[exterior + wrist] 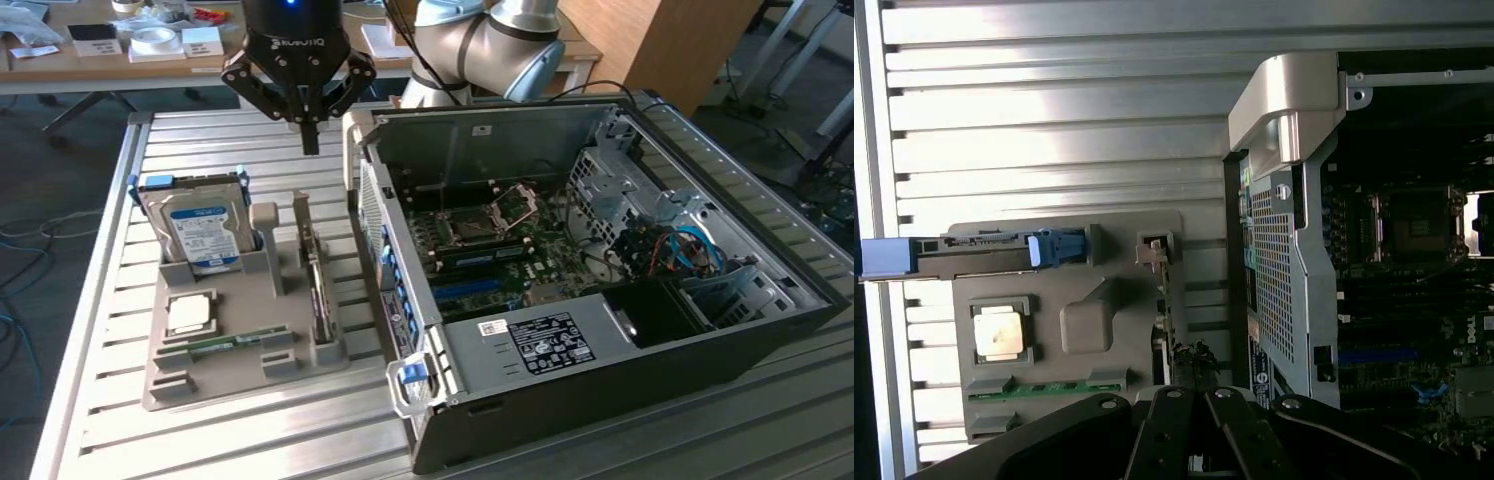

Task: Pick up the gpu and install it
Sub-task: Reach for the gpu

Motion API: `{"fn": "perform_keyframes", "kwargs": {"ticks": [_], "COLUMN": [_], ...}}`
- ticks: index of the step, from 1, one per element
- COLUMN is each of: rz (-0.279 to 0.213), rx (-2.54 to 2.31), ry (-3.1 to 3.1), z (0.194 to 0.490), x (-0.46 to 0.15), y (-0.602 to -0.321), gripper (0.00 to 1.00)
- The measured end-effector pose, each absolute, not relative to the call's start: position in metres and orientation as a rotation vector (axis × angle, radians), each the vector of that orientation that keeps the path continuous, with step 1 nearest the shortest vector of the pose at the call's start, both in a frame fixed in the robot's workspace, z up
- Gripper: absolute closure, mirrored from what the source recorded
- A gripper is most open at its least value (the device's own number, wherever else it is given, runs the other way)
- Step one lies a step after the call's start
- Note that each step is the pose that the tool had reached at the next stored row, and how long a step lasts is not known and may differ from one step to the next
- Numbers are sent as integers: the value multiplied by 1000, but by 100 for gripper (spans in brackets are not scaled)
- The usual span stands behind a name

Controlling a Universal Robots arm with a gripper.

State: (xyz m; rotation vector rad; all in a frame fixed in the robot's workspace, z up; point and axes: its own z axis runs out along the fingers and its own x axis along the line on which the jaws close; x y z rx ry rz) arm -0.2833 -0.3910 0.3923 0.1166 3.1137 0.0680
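The hard drive (pixel 200 235) is standing in the grey tray (pixel 247 372) on its side away from the computer case (pixel 601 350). The gpu (pixel 318 275) is standing on edge in the tray's slot nearest that case. The gripper (pixel 310 146) is hovering above the tray's far end, roughly in line with the gpu, fingers pressed together and holding nothing. Coming down closed, it is risking a strike on the card's top edge, tipping it in the tray.

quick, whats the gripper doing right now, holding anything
Gripper: shut, holding nothing, poised above the table beyond the grey tray where the gpu stands on edge.
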Motion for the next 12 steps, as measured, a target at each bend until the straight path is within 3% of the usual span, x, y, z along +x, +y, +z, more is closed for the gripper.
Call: {"fn": "perform_keyframes", "kwargs": {"ticks": [12], "rz": [68], "rx": [117], "ry": [3114], "z": [392], "x": [-283], "y": [-395], "gripper": [89]}}
